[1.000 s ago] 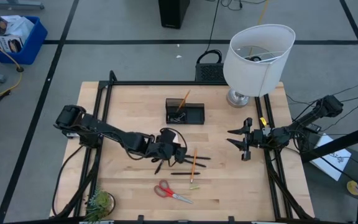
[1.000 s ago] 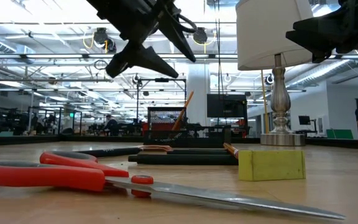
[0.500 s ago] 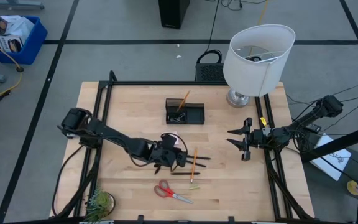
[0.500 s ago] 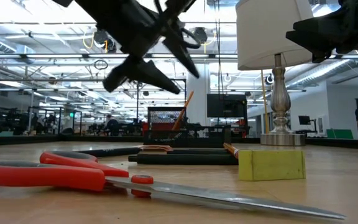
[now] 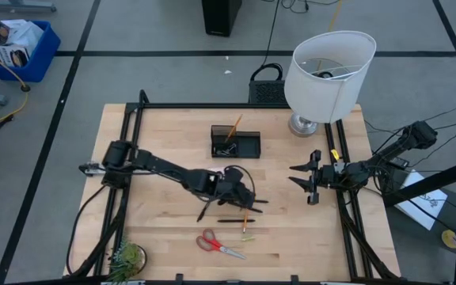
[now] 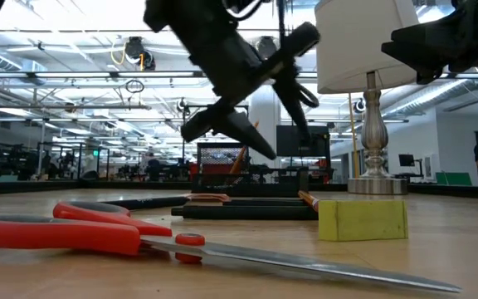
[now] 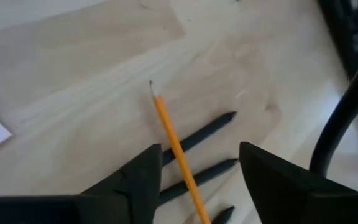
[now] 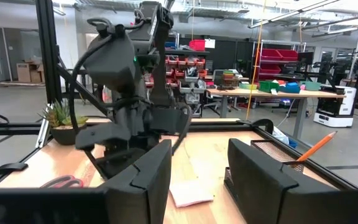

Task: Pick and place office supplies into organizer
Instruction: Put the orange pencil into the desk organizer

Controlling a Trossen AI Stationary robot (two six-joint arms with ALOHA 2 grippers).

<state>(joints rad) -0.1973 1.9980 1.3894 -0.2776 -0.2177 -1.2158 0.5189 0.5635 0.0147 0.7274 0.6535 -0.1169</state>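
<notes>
Where the light wooden desk (image 5: 157,229) comes nearest the low camera, the red-handled steel scissors (image 5: 219,245) lie flat, blades pointing toward the right arm's side. Just beyond them a small yellow-green block (image 6: 363,220) sits at the end of an orange-yellow wooden pencil (image 5: 245,219), with thin black pens (image 5: 232,221) lying beside and across it. Above this cluster hangs the left claw (image 7: 199,171), its two dark fingers (image 7: 143,180) spread apart and holding nothing; in the left wrist view the pencil runs straight through the gap between them, with pens on either side. The claw is clear of the desk surface in the low view.

Farther back stands the small black rectangular desk organizer (image 5: 236,143), a second orange pencil (image 5: 234,128) leaning out of its taller cup section and small dark bits lying inside. A pink square sticky-note pad (image 8: 191,193) lies flat on the desk.

At the desk's right edge the right claw (image 5: 309,180) waits, fingers parted and empty. Behind it rises a big white lampshade (image 5: 328,73) on a silver base.
</notes>
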